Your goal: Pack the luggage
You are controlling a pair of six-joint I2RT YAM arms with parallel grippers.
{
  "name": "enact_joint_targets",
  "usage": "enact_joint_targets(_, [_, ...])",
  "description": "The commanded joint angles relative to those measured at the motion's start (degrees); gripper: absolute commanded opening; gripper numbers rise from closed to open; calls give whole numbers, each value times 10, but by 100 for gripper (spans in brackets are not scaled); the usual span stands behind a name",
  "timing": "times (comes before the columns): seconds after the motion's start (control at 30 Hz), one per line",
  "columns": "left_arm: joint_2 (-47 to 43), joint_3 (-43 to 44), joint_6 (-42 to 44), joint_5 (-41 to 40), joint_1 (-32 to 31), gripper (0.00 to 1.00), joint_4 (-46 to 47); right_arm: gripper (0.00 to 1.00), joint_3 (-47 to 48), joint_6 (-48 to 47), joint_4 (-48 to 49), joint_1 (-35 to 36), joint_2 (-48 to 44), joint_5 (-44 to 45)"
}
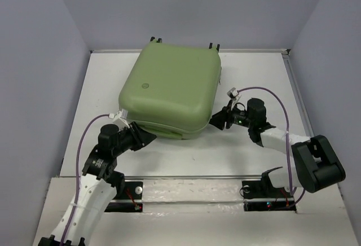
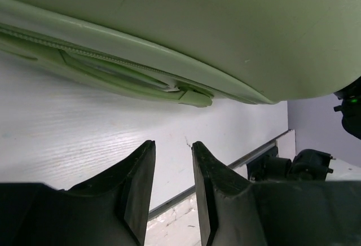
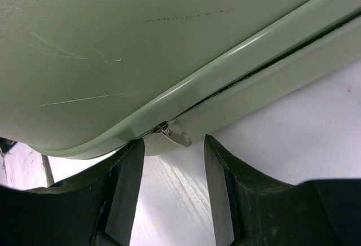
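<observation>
**Both pincers at the near edge of the closed luggage**

On the left, the left pincer [image 1: 148, 137] points to the right along the near side of the luggage [image 1: 169, 91], low over the table [image 1: 101, 88]. In the left wrist view its two fingers [image 2: 141, 172] stand a little apart with only a narrow gap. Nothing is between them, so it is open and holds nothing. Just ahead of the tips we see the seam [image 2: 113, 48] of the shell with its zipper line and a small green tab [image 2: 194, 97]. The fingertips do not touch it.

In the middle, the luggage lies flat on the white table, closed and a little turned, with its broad light-green shell upward. It takes the middle and the far part of the table, and small dark parts [image 1: 156, 39] show at its far edge.

On the right, the right pincer [image 1: 215, 120] comes to the near-right corner of the luggage from the side. In the right wrist view its fingers [image 3: 127, 184] are apart, wider than those on the left. A small metal zipper pull [image 3: 175, 137] hangs from the seam just at the tips, nearer to the finger at the left of this view. We cannot tell whether it touches. This pincer is open too and grips nothing.
</observation>
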Motion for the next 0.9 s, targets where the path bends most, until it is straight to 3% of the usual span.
enact_joint_targets(0.0, [23, 2, -21, 49, -7, 44, 82, 52, 9, -5, 118, 0, 38, -61])
enact_joint_targets(0.1, [74, 3, -36, -4, -61, 47, 124, 49, 11, -6, 139, 0, 54, -73])
enact_joint_targets(0.27, [164, 12, -75, -102, -216, 55, 222, 35, 14, 8, 169, 0, 72, -82])
enact_joint_targets(0.37, [212, 29, -84, -137, -264, 55, 251, 30, 15, 23, 198, 0, 83, -89])
enact_joint_targets(0.47, [236, 53, -81, -159, -284, 56, 256, 23, 10, 33, 230, 0, 93, -93])
enact_joint_targets(0.57, [264, 72, -73, -173, -297, 56, 285, 7, 0, 55, 260, 0, 102, -87])
enact_joint_targets(0.67, [285, 78, -65, -185, -296, 57, 309, 7, -11, 76, 267, 0, 99, -73])
enact_joint_targets(0.8, [321, 93, -51, -212, -297, 57, 360, 7, -31, 52, 148, 51, 34, 27])
enact_joint_targets(0.87, [348, 107, -40, -226, -296, 58, 370, 7, -30, 27, 29, 82, -22, 116])
